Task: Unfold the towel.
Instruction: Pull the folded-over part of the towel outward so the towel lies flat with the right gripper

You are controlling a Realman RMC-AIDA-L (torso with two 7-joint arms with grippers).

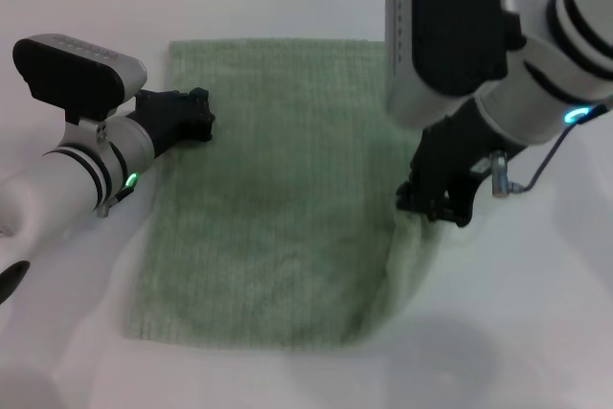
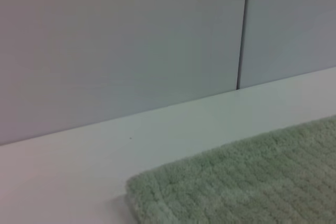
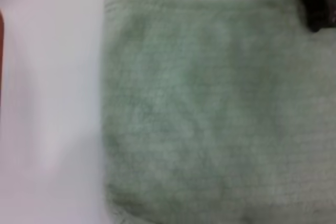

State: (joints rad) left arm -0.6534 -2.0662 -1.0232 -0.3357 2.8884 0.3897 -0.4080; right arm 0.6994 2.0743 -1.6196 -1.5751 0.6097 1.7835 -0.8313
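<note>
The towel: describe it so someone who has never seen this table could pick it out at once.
On the white table in front of the robot, between its two arms, lies the towel, a pale sage-green ribbed cloth. The left pincer rests at its left edge and the right pincer lifts its right edge. It is the only green, textured thing on the table.

A pale sage-green towel (image 1: 278, 198) with fine ribbing covers a white bench (image 1: 536, 313). Both grippers are black on white arms.
</note>
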